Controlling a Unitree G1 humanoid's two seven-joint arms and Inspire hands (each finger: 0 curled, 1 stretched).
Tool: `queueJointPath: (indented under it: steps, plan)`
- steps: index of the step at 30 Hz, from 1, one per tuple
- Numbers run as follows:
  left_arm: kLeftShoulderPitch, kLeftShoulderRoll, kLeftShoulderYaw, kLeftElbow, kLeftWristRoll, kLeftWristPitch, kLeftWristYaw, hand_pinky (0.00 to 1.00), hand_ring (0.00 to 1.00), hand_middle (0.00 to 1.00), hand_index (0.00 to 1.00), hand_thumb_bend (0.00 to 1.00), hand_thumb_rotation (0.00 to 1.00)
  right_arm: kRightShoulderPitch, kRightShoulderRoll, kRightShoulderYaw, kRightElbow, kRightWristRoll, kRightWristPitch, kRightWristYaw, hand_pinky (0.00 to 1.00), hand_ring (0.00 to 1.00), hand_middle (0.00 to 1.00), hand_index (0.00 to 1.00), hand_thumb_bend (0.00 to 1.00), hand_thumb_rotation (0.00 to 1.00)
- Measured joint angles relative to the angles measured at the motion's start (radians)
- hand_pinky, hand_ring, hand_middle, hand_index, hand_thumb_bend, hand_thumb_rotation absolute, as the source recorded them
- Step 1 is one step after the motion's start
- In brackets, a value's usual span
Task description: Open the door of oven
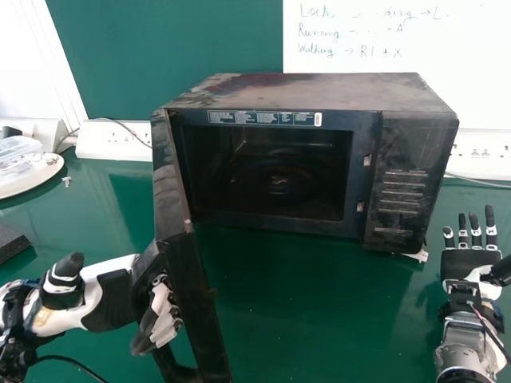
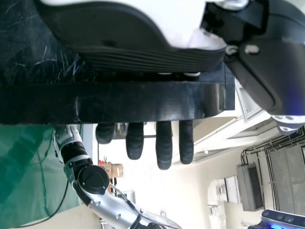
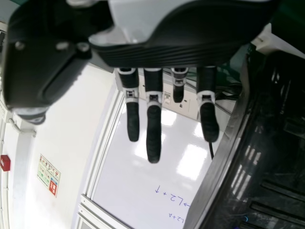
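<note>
Where the green, glossy tabletop (image 1: 295,311) was spread out in the head view, it was overlaid by a black, box-shaped oven (image 1: 319,92) with a dusty top, its dark cavity exposed. The oven's black, flat, rectangular door (image 1: 172,191) was swung wide open at the oven's left side, toward the view's bottom edge. Beside that door the left hand (image 1: 164,315) was placed, its fingers (image 2: 164,148) bent and hooked around the door's edge. To the right of the oven, the right hand (image 1: 471,259) was held apart from it, fingers (image 3: 154,133) straight and spread. Near the tabletop's left side, a tiny white scrap (image 1: 66,182) was seen.
</note>
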Motion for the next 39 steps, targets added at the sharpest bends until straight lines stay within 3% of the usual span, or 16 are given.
queueJointPath:
  steps: [1, 4, 6, 9, 13, 15, 16, 18, 22, 27, 28, 30, 31, 34, 37, 39]
  plan:
    - [0.011, 0.012, 0.016, -0.007, 0.007, -0.002, 0.002, 0.17, 0.22, 0.35, 0.63, 0.93, 0.69, 0.0, 0.0, 0.0, 0.001, 0.0, 0.001, 0.0, 0.34, 0.36, 0.46, 0.5, 1.0, 0.89]
    - [0.057, 0.046, 0.085, -0.036, 0.022, -0.003, 0.007, 0.12, 0.18, 0.32, 0.59, 0.89, 0.27, 0.0, -0.003, -0.003, 0.004, 0.001, 0.001, 0.0, 0.35, 0.36, 0.46, 0.49, 1.0, 0.9]
    - [0.09, 0.074, 0.141, -0.047, 0.027, -0.004, 0.007, 0.13, 0.17, 0.29, 0.51, 0.6, 0.12, 0.0, -0.005, -0.006, 0.006, 0.0, 0.001, 0.0, 0.34, 0.37, 0.46, 0.48, 1.0, 0.91]
    - [0.123, 0.105, 0.227, -0.055, 0.043, -0.046, 0.008, 0.13, 0.15, 0.24, 0.49, 0.52, 0.09, 0.001, -0.007, -0.008, 0.009, 0.0, 0.001, 0.006, 0.34, 0.37, 0.46, 0.48, 1.0, 0.9]
    - [0.143, 0.093, 0.321, -0.058, 0.056, -0.139, 0.011, 0.07, 0.11, 0.2, 0.49, 0.52, 0.07, 0.001, -0.007, -0.009, 0.013, 0.0, 0.001, 0.014, 0.34, 0.37, 0.47, 0.48, 1.0, 0.9]
    - [0.158, 0.069, 0.345, -0.057, 0.055, -0.149, 0.011, 0.07, 0.13, 0.32, 0.51, 0.51, 0.03, 0.001, -0.007, -0.009, 0.013, 0.0, 0.001, 0.014, 0.34, 0.36, 0.47, 0.48, 1.0, 0.89]
    - [0.161, 0.052, 0.349, -0.053, 0.053, -0.157, 0.01, 0.18, 0.26, 0.42, 0.5, 0.51, 0.01, 0.001, -0.007, -0.009, 0.013, 0.0, 0.001, 0.014, 0.34, 0.36, 0.46, 0.48, 1.0, 0.89]
    - [0.148, -0.006, 0.358, -0.029, 0.051, -0.227, 0.011, 0.25, 0.36, 0.52, 0.5, 0.49, 0.08, 0.0, -0.007, -0.008, 0.013, 0.0, 0.001, 0.014, 0.34, 0.36, 0.45, 0.47, 1.0, 0.9]
    - [0.112, -0.136, 0.412, 0.03, 0.046, -0.384, 0.003, 0.2, 0.27, 0.46, 0.5, 0.51, 0.04, 0.0, -0.007, -0.009, 0.013, -0.001, 0.0, 0.014, 0.33, 0.35, 0.45, 0.46, 1.0, 0.91]
    - [0.103, -0.147, 0.485, 0.126, 0.021, -0.407, 0.002, 0.17, 0.22, 0.47, 0.5, 0.52, 0.0, 0.0, -0.007, -0.01, 0.013, -0.001, 0.001, 0.014, 0.33, 0.35, 0.45, 0.47, 1.0, 0.9]
    - [0.102, -0.145, 0.502, 0.146, 0.017, -0.406, 0.002, 0.16, 0.21, 0.4, 0.5, 0.51, 0.05, 0.0, -0.007, -0.01, 0.013, -0.001, 0.001, 0.014, 0.33, 0.35, 0.45, 0.47, 1.0, 0.9]
    - [0.102, -0.131, 0.529, 0.187, 0.01, -0.405, 0.002, 0.14, 0.19, 0.33, 0.66, 0.68, 0.5, 0.0, -0.007, -0.01, 0.013, -0.001, 0.001, 0.014, 0.33, 0.35, 0.45, 0.47, 1.0, 0.89]
    - [0.101, -0.123, 0.543, 0.21, 0.006, -0.404, 0.001, 0.14, 0.19, 0.35, 0.7, 0.7, 0.58, 0.0, -0.007, -0.01, 0.013, -0.001, 0.001, 0.014, 0.33, 0.35, 0.45, 0.47, 1.0, 0.9]
    - [0.1, -0.089, 0.58, 0.287, -0.015, -0.397, 0.002, 0.17, 0.21, 0.35, 0.72, 0.72, 0.6, 0.0, -0.007, -0.01, 0.013, -0.001, 0.001, 0.014, 0.33, 0.35, 0.46, 0.48, 1.0, 0.91]
    - [0.098, -0.062, 0.618, 0.347, -0.026, -0.392, 0.001, 0.15, 0.19, 0.31, 0.73, 0.87, 0.84, 0.0, -0.007, -0.01, 0.013, -0.001, 0.001, 0.014, 0.33, 0.35, 0.46, 0.47, 1.0, 0.89]
    - [0.093, -0.05, 0.647, 0.381, -0.027, -0.392, 0.001, 0.15, 0.19, 0.32, 0.72, 0.9, 0.84, 0.0, -0.007, -0.01, 0.013, -0.001, 0.001, 0.014, 0.33, 0.36, 0.46, 0.48, 1.0, 0.89]
